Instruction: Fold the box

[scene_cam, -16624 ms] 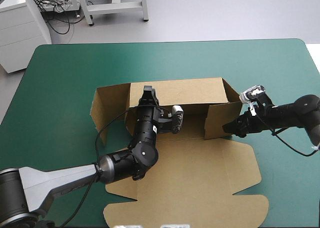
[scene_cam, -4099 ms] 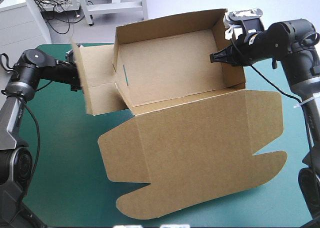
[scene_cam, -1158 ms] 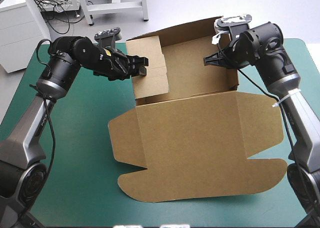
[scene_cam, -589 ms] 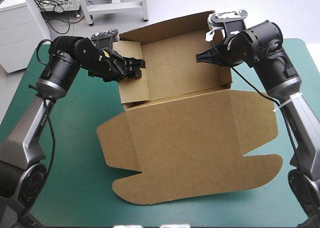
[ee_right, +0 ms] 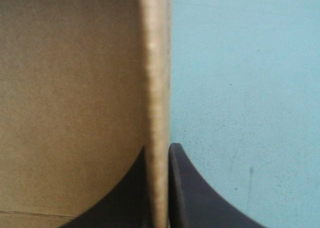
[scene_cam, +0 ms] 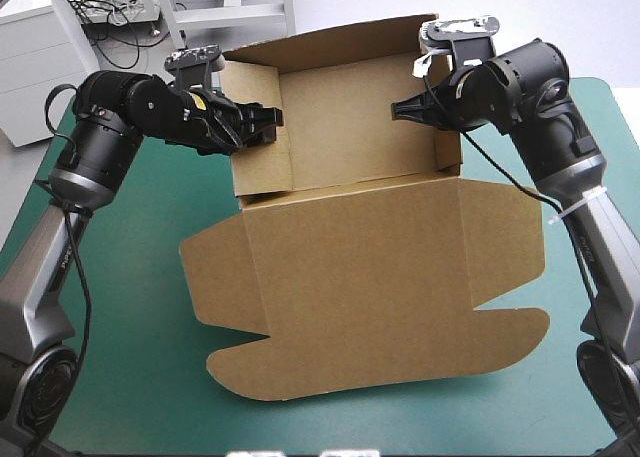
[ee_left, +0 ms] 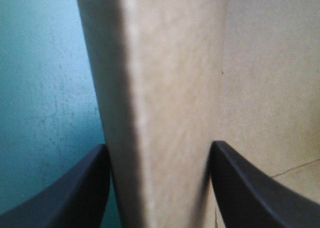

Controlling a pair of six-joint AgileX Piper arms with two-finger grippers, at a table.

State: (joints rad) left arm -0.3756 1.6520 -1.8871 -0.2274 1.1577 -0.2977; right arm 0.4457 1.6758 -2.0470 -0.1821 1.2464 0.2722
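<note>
The brown box (scene_cam: pixel 370 267) stands as an open tray tilted up toward me, its big lid panel with curved tabs spread over the teal-green table (scene_cam: pixel 130 377). My left gripper (scene_cam: pixel 266 123) reaches in from the left and is closing on the doubled left wall (ee_left: pixel 165 88); one black finger (ee_left: pixel 85 188) lies outside the wall and the other inside. My right gripper (scene_cam: pixel 398 110) is shut on the thin right wall (ee_right: pixel 156 88), with its fingers (ee_right: pixel 185 188) pinching the board edge. The tray's back wall (scene_cam: pixel 350 87) stands upright between the two grippers.
Bare teal-green cover (ee_right: pixel 240 88) lies right of the box, and more (ee_left: pixel 45 88) lies on its left. Beyond the table's far left corner stands a white cabinet (scene_cam: pixel 40 67), with metal frame legs (scene_cam: pixel 230 7) behind the far edge.
The box and both grippers have shifted left and slightly away from me. The left wall's flap has swung from over the tray floor to nearly upright.
</note>
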